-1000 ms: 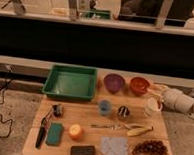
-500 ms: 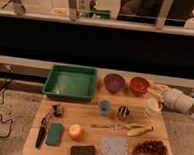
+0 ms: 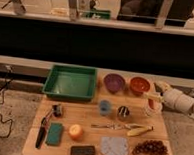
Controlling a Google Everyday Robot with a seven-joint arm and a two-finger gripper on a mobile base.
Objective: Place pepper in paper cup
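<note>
The white paper cup point(image 3: 150, 109) stands at the table's right edge, in front of the orange bowl point(image 3: 139, 85). My arm reaches in from the right, and my gripper point(image 3: 156, 95) hangs just above the cup's mouth. It is part open, and the pepper point(image 3: 152, 99) is a small red-orange piece that shows right over the cup's rim. I cannot tell whether the pepper touches the cup. The small blue cup point(image 3: 105, 107) and the dark shiny cup point(image 3: 123, 112) stand to the left of the paper cup.
A green tray point(image 3: 70, 82) and a purple bowl point(image 3: 113, 82) sit at the back. In front lie a round orange fruit point(image 3: 75, 131), a green sponge point(image 3: 54, 133), a banana point(image 3: 139, 130), grapes point(image 3: 152, 147), a grey cloth point(image 3: 114, 147) and a black block point(image 3: 83, 151).
</note>
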